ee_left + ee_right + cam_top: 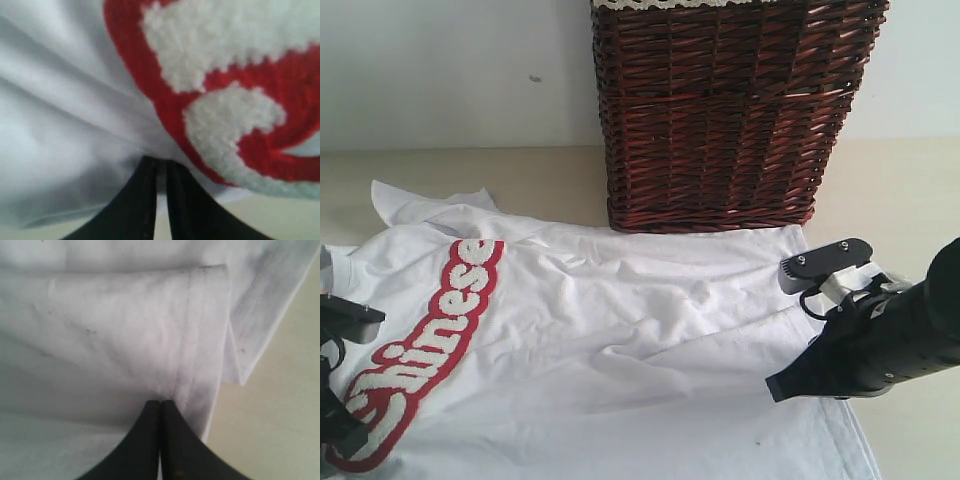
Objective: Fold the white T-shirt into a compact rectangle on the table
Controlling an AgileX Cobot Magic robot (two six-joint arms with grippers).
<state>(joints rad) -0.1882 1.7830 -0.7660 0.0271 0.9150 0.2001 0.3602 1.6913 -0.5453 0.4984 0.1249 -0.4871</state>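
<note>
The white T-shirt lies spread across the table, with its red-outlined lettering towards the left. My left gripper sits at the shirt's left edge, shut on a pinch of white cloth just beside the lettering; in the exterior view only its dark body shows. My right gripper is at the shirt's right side, its jaws shut on the stitched hem, which is drawn up into a fold over the layer below. The neck tag is not visible.
A dark brown wicker basket stands at the back, touching the shirt's far edge. A sleeve sticks out at the back left. Bare table shows beyond the hem on the right.
</note>
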